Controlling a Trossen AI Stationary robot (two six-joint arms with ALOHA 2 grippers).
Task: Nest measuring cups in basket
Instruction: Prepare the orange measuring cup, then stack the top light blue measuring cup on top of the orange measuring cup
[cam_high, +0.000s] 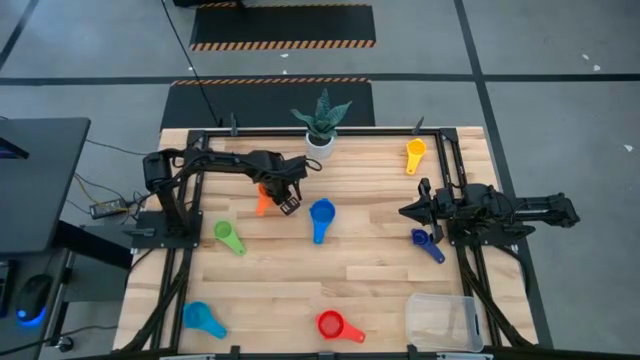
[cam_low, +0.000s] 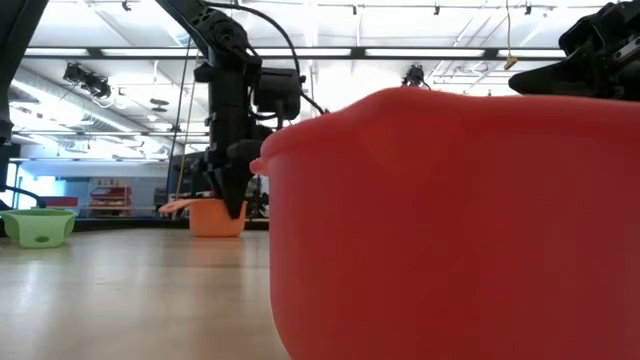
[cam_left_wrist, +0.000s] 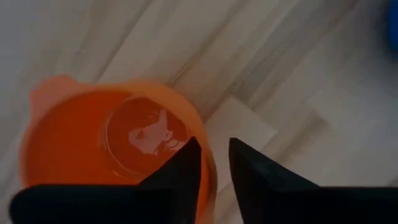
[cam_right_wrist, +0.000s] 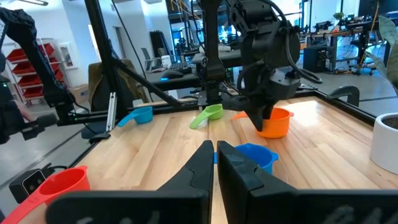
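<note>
My left gripper (cam_high: 290, 205) points down at the orange measuring cup (cam_high: 264, 203), which stands on the table left of centre. It is opening around the cup's wall. The blue cup (cam_high: 321, 214) lies just right of it. On the table lie the green cup (cam_high: 228, 237), the light blue cup (cam_high: 203, 319), the red cup (cam_high: 335, 326), the yellow cup (cam_high: 415, 153) and the navy cup (cam_high: 427, 243). The clear basket (cam_high: 443, 320) sits at the near right corner. My right gripper (cam_high: 408, 211) is shut and hovers near the right edge, beside the navy cup. My left gripper (cam_left_wrist: 214, 149) comes from above, pointing down, with one finger (cam_left_wrist: 183, 171) inside the orange cup and the other outside. The cup's rim wall (cam_left_wrist: 208, 171), on the side near the handle, is between them. The cup stands upright with its base on the table (cam_low: 215, 218).
A white plant pot (cam_high: 320, 142) stands at the far edge, behind the orange cup. Black rails run along the table's left, right and far sides. The red cup (cam_low: 450, 220) fills the low view's foreground. Bare wood lies between the blue cup and the basket.
</note>
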